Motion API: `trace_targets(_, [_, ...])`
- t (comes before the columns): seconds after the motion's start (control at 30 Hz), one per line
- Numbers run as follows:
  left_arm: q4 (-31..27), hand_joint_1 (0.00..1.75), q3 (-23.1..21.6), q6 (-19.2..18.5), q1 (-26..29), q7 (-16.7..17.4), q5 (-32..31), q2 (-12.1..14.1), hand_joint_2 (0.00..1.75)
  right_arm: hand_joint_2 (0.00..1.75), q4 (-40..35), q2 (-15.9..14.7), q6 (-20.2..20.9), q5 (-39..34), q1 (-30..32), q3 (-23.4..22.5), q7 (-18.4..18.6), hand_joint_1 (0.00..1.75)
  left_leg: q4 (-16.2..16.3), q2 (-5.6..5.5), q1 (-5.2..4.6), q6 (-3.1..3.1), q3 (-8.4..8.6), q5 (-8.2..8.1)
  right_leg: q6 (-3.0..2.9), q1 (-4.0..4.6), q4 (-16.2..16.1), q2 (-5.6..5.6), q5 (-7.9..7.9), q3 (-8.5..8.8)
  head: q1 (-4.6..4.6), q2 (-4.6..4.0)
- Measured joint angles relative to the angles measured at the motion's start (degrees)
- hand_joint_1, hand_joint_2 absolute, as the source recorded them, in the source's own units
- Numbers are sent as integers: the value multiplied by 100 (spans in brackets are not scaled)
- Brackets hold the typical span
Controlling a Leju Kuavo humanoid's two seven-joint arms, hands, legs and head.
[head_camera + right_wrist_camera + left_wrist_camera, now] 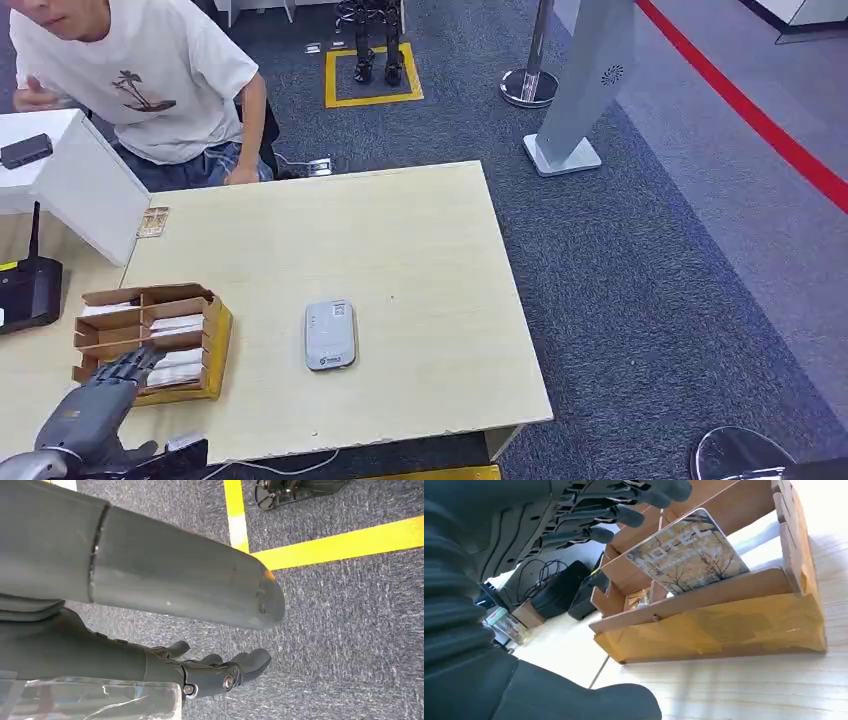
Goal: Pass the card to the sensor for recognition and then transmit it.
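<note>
Left hand (118,372) is being held at the near left corner of the table (420,300), its dark fingers (624,515) spread apart and empty, poised over the near end of the card holder (150,340) — a wooden, multi-slot box with a yellow base. Just beyond those fingertips, as seen in the left wrist view, the card (686,552) is being propped in one of the holder's slots, leaning tilted against a divider with its printed face turned toward the hand and its upper edge standing proud of the slot. Nothing is being touched yet, judging from the gap between fingers and card. The card is therefore lying directly ahead of and slightly below the left hand, so a short reach forward and down is what the pick is being set up for. Farther out and to the right of the holder, the sensor (330,334) — a small grey pad — is lying flat near the table's middle, its long axis running away from the robot. Right hand (220,672) is hanging well apart at the robot's side over the carpet, fingers loosely open and empty. Beyond the table's far edge, a person (150,80) is sitting.
</note>
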Motion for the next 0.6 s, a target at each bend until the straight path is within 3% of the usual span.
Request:
trace_targets(0.43, [0, 0, 2, -31, -38, -28, -52, -48, 175, 175, 0, 0, 0, -2, 0, 0, 17, 0, 0, 0, 0, 0, 0, 0, 0, 0, 0, 0, 0, -1, -2, 2])
trace_targets(0.6, [2, 0, 20, 24, -242, -26, -342, -68, 175, 175, 0, 0, -9, -39, 0, 0, 37, 0, 0, -1, 0, 0, 0, 0, 0, 0, 0, -2, 0, 0, 0, 2])
